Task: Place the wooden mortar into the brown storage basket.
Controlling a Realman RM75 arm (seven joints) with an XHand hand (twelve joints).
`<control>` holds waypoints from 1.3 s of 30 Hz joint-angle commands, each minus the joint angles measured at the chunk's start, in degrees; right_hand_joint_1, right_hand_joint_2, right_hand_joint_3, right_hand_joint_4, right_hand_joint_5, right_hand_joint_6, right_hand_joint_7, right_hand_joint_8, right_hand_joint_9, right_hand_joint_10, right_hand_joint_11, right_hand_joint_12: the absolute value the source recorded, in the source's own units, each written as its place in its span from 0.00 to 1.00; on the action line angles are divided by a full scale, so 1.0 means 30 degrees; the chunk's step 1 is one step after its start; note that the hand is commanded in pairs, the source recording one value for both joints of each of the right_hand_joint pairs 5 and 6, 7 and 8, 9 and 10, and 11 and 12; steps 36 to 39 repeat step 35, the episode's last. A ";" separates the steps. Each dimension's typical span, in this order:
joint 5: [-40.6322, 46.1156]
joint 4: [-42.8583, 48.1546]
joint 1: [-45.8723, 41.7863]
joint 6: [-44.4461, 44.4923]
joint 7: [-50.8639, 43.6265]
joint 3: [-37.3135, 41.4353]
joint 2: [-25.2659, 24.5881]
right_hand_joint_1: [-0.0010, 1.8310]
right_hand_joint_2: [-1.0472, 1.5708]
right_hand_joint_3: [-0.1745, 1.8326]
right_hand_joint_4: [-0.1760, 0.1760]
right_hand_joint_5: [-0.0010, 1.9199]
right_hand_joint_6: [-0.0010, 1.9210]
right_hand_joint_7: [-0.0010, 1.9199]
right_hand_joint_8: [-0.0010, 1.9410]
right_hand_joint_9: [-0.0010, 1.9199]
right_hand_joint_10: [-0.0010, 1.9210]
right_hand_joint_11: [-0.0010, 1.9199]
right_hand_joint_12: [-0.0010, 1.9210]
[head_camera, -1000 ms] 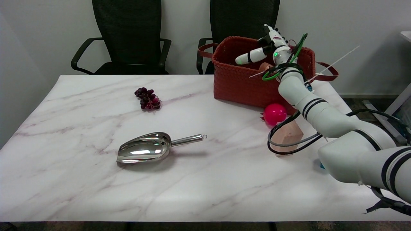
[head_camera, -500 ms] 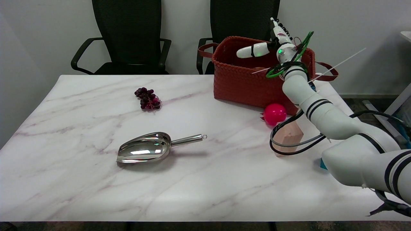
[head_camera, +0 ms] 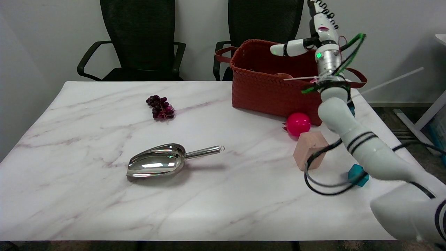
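Right hand raised above brown basket, fingers spread, holding nothing. Wooden mortar sits inside basket, only rim showing. Pink ball, wooden block, teal block nearby; scoop and grapes well apart.

Marble table bears grapes, scoop, basket, ball, blocks.

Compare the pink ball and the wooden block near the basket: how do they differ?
The pink ball is round, glossy and bright pink; the wooden block is flat-faced, matte and pale tan. The ball lies by the brown basket; the block sits nearer the camera, with a black cable in front of it. Both rest on the table.
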 commanded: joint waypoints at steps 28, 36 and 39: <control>-0.7501 1.2046 -1.4298 2.3653 -1.3137 -0.8773 -0.0598 0.66 0.55 0.45 0.50 0.04 0.04 0.14 0.14 0.11 0.11 0.09 0.09; -0.7501 1.1828 -1.4371 2.4034 -1.3137 -0.9046 -0.0826 0.66 0.55 0.46 0.50 0.03 0.03 0.15 0.14 0.11 0.11 0.10 0.10; -0.7501 1.1828 -1.4371 2.4034 -1.3137 -0.9046 -0.0826 0.66 0.55 0.46 0.50 0.03 0.03 0.15 0.14 0.11 0.11 0.10 0.10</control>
